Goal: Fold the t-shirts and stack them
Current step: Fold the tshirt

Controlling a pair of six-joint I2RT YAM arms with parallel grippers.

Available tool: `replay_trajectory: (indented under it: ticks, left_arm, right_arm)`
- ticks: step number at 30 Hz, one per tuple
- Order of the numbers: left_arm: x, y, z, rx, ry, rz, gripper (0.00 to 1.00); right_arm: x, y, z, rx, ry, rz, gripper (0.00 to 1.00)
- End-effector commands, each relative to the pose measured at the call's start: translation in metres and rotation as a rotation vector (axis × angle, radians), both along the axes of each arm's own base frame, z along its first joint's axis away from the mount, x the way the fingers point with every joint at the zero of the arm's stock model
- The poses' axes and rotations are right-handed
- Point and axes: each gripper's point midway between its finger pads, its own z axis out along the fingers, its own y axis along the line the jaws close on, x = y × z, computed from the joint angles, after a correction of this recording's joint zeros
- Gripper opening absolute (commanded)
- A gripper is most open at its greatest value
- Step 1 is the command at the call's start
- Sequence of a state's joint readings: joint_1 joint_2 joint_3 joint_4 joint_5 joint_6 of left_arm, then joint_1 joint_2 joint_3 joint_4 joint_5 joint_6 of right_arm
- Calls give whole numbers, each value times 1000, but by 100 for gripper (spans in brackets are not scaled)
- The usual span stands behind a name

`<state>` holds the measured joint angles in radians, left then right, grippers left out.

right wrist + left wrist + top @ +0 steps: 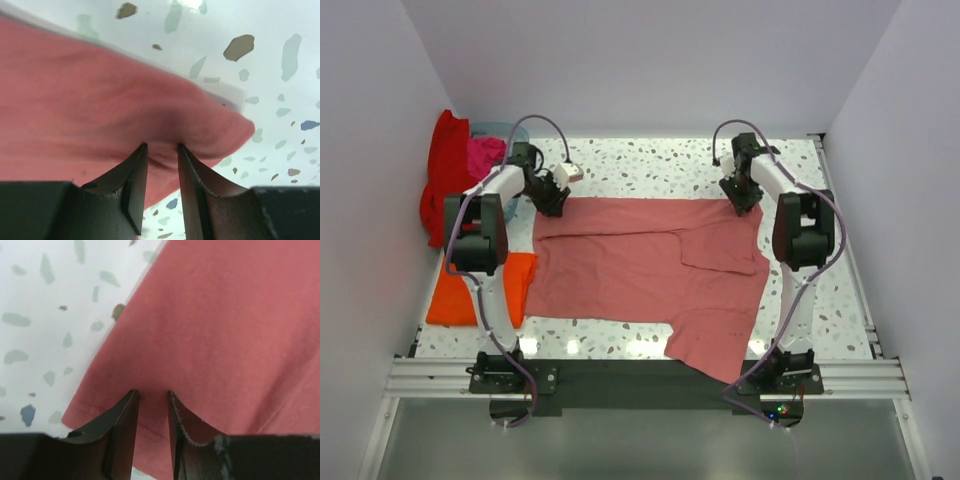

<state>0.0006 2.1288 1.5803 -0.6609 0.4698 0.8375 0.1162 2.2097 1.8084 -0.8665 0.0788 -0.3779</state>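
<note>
The rose-pink t-shirt [650, 260] lies spread across the table, and its near right part reaches the front edge. My left gripper [552, 200] is at the shirt's far left corner. In the left wrist view [152, 392] its jaws stand narrowly apart with the hem of the shirt [225, 330] between them. My right gripper [740, 203] is at the far right corner. In the right wrist view [162, 146] its jaws pinch a raised fold of the shirt [100, 100]. An orange tee [470, 290] lies folded at the near left. A red tee [445, 175] and a magenta one [485, 155] sit at the far left.
A pale blue basket [500, 128] stands at the far left corner, under the red and magenta tees. The speckled table [650, 160] is walled on three sides. A metal rail [640, 375] runs along the front edge by the arm bases.
</note>
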Motion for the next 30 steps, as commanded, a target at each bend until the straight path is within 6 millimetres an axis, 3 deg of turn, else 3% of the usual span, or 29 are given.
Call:
replay_trajectory:
  ticks: [1, 3, 5, 6, 8, 10, 11, 12, 14, 17, 19, 20, 21, 23, 24, 25, 26, 27, 28, 29, 30]
  left_arm:
    - [18, 18, 3, 39, 2, 191, 34]
    - [18, 8, -4, 39, 24, 215, 34]
    - [20, 5, -9, 39, 32, 235, 33]
    - [24, 5, -12, 44, 29, 265, 33]
    - [33, -2, -17, 40, 21, 285, 34]
    - [46, -13, -13, 13, 15, 326, 34]
    - [47, -15, -24, 13, 43, 343, 34]
    - [59, -20, -17, -8, 29, 374, 34]
    - [67, -23, -29, -22, 53, 414, 34]
    - [90, -27, -28, -55, 47, 465, 34]
    - [107, -27, -17, -77, 13, 478, 36]
    - [112, -30, -11, -93, 1, 470, 36]
    - [114, -33, -3, -117, -11, 449, 37]
    - [116, -45, 54, -192, -122, 377, 40]
    - [113, -48, 48, -205, -116, 354, 40]
    - [112, -51, 88, -238, -185, 323, 42]
    - [108, -58, 106, -263, -222, 267, 43]
    - [98, -60, 111, -271, -222, 242, 45]
    - [90, -62, 139, -283, -266, 204, 48]
    - [77, -65, 143, -277, -256, 146, 48]
    - [64, -65, 143, -268, -238, 123, 49]
  right_arm:
    - [27, -31, -13, -163, -59, -53, 34]
    - [46, -41, -7, -197, -107, -76, 34]
    - [56, -46, -16, -219, -102, -84, 34]
    - [69, -45, -7, -219, -139, -91, 34]
    - [80, -47, -13, -226, -149, -97, 34]
    - [101, -46, -1, -228, -208, -102, 34]
    - [104, -46, -16, -235, -191, -98, 34]
    - [119, -46, -4, -238, -238, -96, 35]
    - [133, -50, -13, -271, -263, -82, 35]
    - [161, -47, 2, -280, -374, -76, 39]
    - [173, -47, 18, -282, -438, -77, 44]
    - [179, -41, 30, -263, -472, -62, 48]
    - [182, -39, 56, -251, -519, -66, 50]
    - [175, -25, 103, -173, -575, -37, 55]
    - [169, -22, 125, -150, -599, -35, 57]
    - [162, -18, 139, -124, -608, -24, 60]
    - [144, -13, 133, -103, -545, 13, 67]
    - [132, -3, 146, -52, -540, 55, 70]
    - [116, 1, 176, -23, -560, 82, 74]
    - [85, 8, 164, 5, -441, 164, 87]
    - [66, 11, 165, 22, -397, 203, 90]
